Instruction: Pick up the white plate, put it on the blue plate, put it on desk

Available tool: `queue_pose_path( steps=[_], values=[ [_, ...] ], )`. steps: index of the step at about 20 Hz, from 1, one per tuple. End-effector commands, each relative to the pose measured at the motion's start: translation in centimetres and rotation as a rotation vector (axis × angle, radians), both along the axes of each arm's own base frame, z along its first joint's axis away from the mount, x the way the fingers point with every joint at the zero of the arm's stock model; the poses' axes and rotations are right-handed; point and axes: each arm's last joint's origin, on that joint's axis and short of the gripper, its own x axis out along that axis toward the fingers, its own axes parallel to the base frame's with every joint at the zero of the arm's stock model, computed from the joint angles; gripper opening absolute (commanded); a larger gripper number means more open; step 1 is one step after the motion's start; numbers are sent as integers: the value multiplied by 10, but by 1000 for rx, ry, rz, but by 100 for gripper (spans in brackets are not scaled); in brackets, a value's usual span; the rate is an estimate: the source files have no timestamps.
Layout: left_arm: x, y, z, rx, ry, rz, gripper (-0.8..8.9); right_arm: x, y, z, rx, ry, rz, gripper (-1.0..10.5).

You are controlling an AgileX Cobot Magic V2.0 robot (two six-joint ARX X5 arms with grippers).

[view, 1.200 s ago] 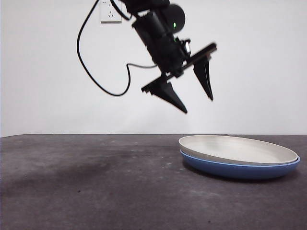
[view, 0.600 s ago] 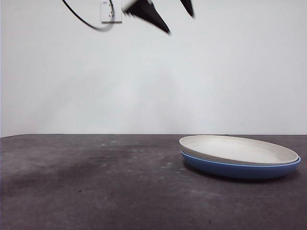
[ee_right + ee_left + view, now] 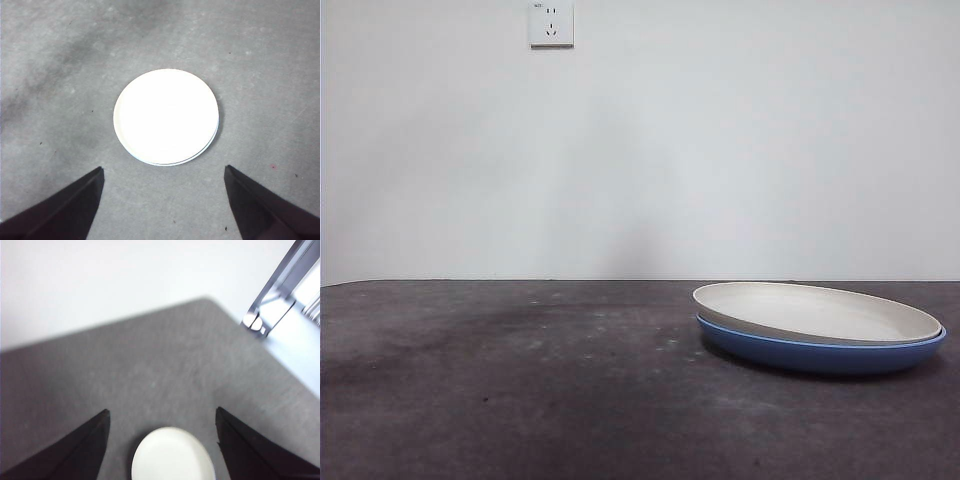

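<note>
The white plate (image 3: 815, 312) lies stacked on the blue plate (image 3: 820, 356) at the right of the desk (image 3: 520, 380). Neither gripper shows in the front view. My left gripper (image 3: 161, 410) is open and empty, high above the desk, with the white plate (image 3: 172, 455) far below between its jaws. My right gripper (image 3: 163, 167) is open and empty, high above the white plate (image 3: 166, 116). In the right wrist view the blue plate shows only as a thin edge under the white one.
A white wall with a socket (image 3: 551, 23) stands behind the desk. In the left wrist view the desk's far corner shows, with a metal frame leg (image 3: 272, 295) on the floor beyond it.
The arm with its open gripper has risen out of the top of the front view. The stacked plates have not moved.
</note>
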Motion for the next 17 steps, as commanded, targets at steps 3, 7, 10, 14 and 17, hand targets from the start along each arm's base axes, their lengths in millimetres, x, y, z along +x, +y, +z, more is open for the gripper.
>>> queue_pose_path(
  steps=[3,7,10,14,17],
  values=[
    [-51,28,25,-6,-31,-9,342,1,0,5,5,-17,-2,386],
    [-76,42,22,62,41,0,344,1,1,5,10,-17,6,386],
    [-84,38,-5,186,146,-43,344,0,1,5,10,-16,8,386],
    [-79,25,-55,327,318,-109,344,0,2,5,13,-15,16,386],
    [-74,14,-84,377,372,-149,344,0,2,5,13,-13,16,386]
  ],
)
